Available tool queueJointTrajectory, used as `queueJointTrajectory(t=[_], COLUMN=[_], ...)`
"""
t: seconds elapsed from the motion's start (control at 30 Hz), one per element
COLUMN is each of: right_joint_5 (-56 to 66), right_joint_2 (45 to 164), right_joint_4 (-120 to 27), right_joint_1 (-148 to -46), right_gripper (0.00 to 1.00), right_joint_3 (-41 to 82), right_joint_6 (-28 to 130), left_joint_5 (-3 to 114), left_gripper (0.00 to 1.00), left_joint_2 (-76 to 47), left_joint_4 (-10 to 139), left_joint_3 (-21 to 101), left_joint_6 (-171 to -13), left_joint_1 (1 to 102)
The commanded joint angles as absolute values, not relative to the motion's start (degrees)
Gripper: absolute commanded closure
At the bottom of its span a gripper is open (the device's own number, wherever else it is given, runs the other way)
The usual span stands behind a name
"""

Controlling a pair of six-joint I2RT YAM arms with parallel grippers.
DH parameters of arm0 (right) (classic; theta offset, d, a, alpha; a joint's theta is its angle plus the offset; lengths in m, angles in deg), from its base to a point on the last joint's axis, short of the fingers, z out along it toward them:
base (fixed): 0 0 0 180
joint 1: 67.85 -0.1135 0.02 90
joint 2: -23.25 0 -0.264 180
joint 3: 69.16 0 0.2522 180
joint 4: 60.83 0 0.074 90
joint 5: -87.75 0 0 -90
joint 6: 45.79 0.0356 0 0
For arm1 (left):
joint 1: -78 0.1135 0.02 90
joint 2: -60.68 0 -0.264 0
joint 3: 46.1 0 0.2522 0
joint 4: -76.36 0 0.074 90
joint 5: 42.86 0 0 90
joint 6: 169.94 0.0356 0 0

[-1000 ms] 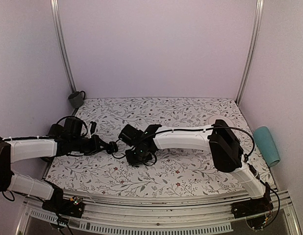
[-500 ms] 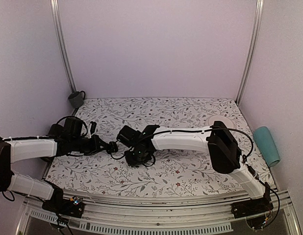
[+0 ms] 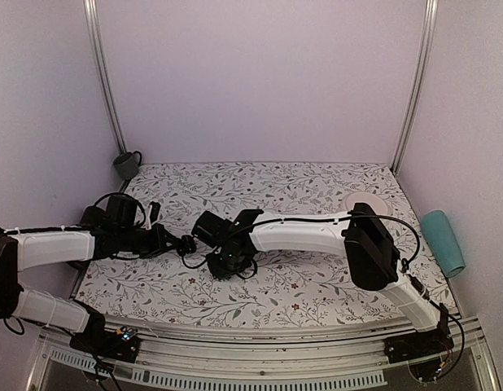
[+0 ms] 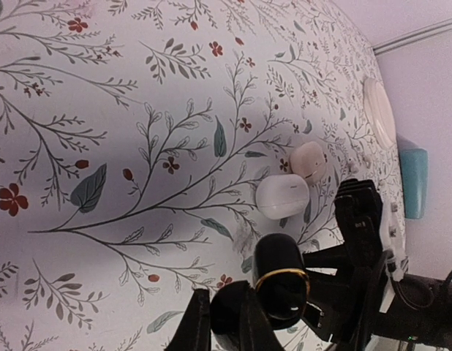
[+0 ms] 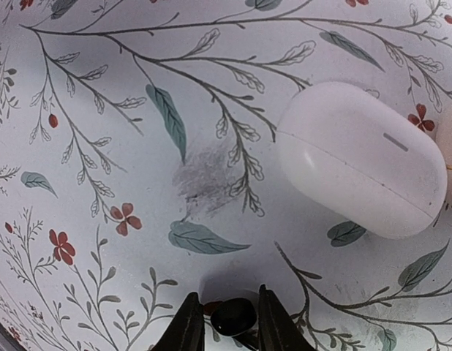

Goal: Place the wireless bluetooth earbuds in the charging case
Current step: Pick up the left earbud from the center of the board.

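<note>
The charging case (image 4: 281,284) is seen at the bottom middle of the left wrist view. It is small, black and shiny, and a thin gold ring can be seen on it. It is gripped by the left gripper (image 4: 224,311), whose two fingers are squeezed tight on the case's dark edge.

One earbud (image 5: 233,316) is found at the bottom middle of the right wrist view. It is a tiny black blob, partly cut off by the frame edge. It is not yet pinched by the right gripper (image 5: 227,307). The two fingers are only a little way apart, and the gap is nearly filled by the earbud.

In the top view both grippers are seen close together, left of the middle of the flowered table (image 3: 317,285). Whether the earbud touches the case cannot be told.

Up and to the right of the case in the left wrist view, a white oval box (image 4: 282,196) is laid flat on the cloth. A paler oval box (image 4: 308,161) is placed just beside it.

Farther off, a white round dish (image 3: 367,202) is seen at the right side of the table in the top view. A teal roll (image 3: 443,243) is set by the right wall. A grey cup (image 3: 127,164) is seen at the far left corner.
</note>
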State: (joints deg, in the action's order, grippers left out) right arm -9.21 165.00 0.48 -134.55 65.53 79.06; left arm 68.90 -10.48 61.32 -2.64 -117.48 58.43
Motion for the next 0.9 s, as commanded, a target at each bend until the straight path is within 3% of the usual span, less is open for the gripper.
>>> queueJointTrajectory(t=[0.0, 0.37, 0.57, 0.87], right_joint_5=[-8.78, -8.00, -8.46, -8.26], right_joint_2=[168.52, 169.03, 167.72, 158.62], right_joint_4=[4.43, 3.50, 1.74, -8.81], right_joint_1=[-134.93, -135.04, -134.86, -133.60], right_gripper=[0.73, 0.80, 0.90, 0.91], right_joint_3=[66.15, 66.24, 64.83, 52.82], right_joint_6=[77.79, 77.87, 78.25, 79.87], left_joint_5=[69.70, 69.78, 69.88, 70.41], left_gripper=[1.00, 1.00, 1.00, 1.00], left_joint_2=[-10.60, -11.04, -11.30, -12.11], left_joint_4=[61.37, 61.06, 60.86, 60.69], left_joint_3=[-0.86, -0.64, -0.74, -0.71], left_joint_6=[-117.40, -117.56, -117.77, -118.22], left_joint_1=[59.18, 59.18, 59.17, 58.88])
